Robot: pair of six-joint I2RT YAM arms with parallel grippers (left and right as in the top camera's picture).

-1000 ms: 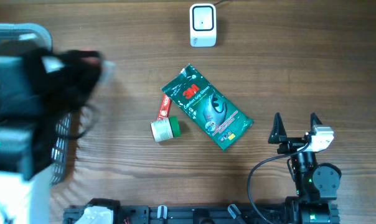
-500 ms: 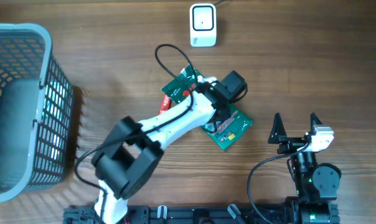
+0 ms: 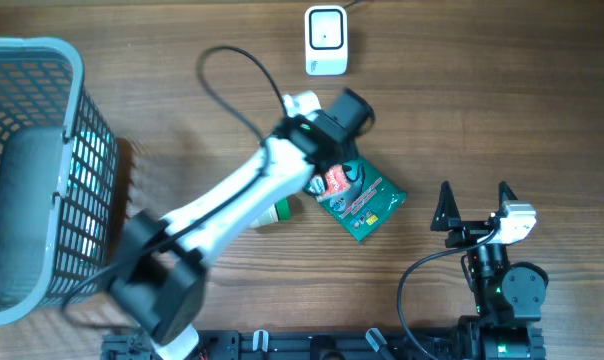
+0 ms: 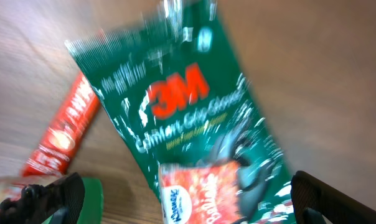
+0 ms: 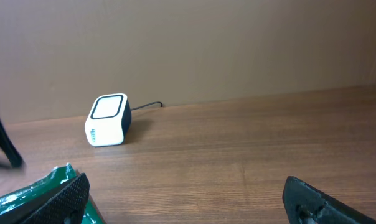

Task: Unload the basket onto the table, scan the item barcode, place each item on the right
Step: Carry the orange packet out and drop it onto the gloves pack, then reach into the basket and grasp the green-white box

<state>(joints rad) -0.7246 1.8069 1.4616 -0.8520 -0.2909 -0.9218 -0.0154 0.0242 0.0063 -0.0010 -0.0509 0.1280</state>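
Green glove packet (image 4: 194, 112) flat under left gripper (image 4: 185, 190); jaws wide, holding nothing. One red tube (image 4: 63, 134) beside packet. One scanner (image 3: 325, 40) beyond, one basket (image 3: 82, 150) far left. Right gripper (image 3: 474, 205) spread, empty.

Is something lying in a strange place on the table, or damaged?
Yes. A small red packet lies on top of the green 3M glove packet, hiding part of its print. Stacked like this, the two items look oddly placed; nothing seems spilled or torn.
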